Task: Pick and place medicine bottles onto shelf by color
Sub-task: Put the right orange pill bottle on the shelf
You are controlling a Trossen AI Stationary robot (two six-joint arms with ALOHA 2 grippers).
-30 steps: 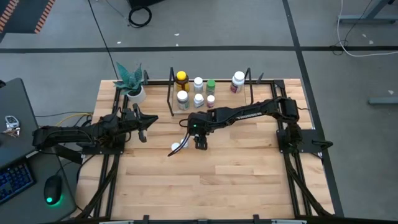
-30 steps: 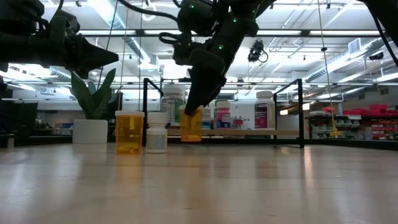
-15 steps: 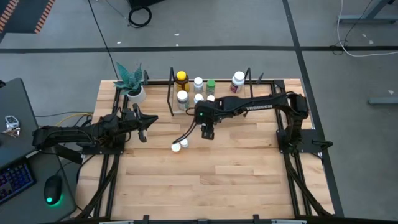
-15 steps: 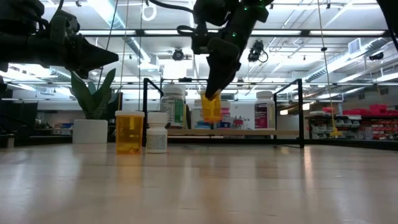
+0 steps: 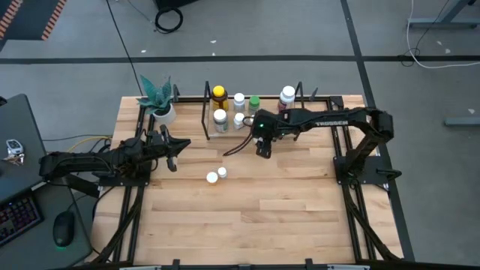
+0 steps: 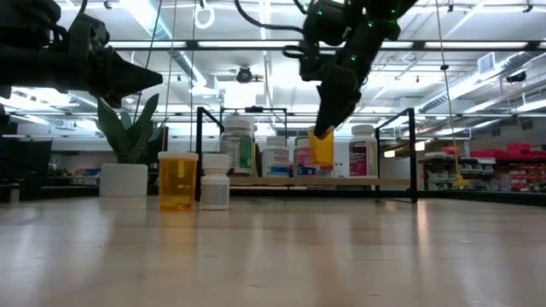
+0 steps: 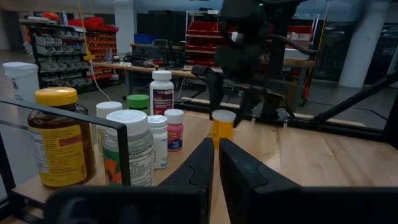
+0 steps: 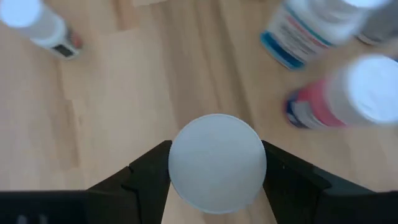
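Observation:
My right gripper [image 5: 262, 147] is shut on a small orange bottle with a white cap [image 6: 321, 147], held in the air just in front of the shelf [image 5: 205, 114]. The shelf holds several bottles: a yellow-capped amber one [image 5: 218, 94], a green one [image 5: 254, 101], and white ones [image 5: 239, 98] [image 5: 287, 94]. Two more bottles [image 5: 212, 178] [image 5: 222, 172] stand upright on the table; the low view shows them as an orange one [image 6: 177, 180] and a white one [image 6: 214, 181]. My left gripper [image 5: 172, 154] waits shut near the table's left side. My right gripper pinches the orange bottle at its white cap [image 8: 217, 163], one finger [image 8: 148, 173] on each side. The fingers come from above, pointing down. The bottle [image 6: 321, 147] hangs below them, about upright and lifted clear of the table.
A white pot with a green plant [image 5: 159, 103] stands at the far left corner, beside the shelf. The shelf's black uprights [image 6: 415, 153] and rails [image 7: 62, 116] rise around the bottles. Bare wood lies along the table's near half [image 5: 255, 217].
My right gripper has carried the orange bottle up, toward the table's right and toward the far edge, from beside the two standing bottles to the front of the shelf. It has stayed shut on the bottle. The two bottles on the table have kept their places.

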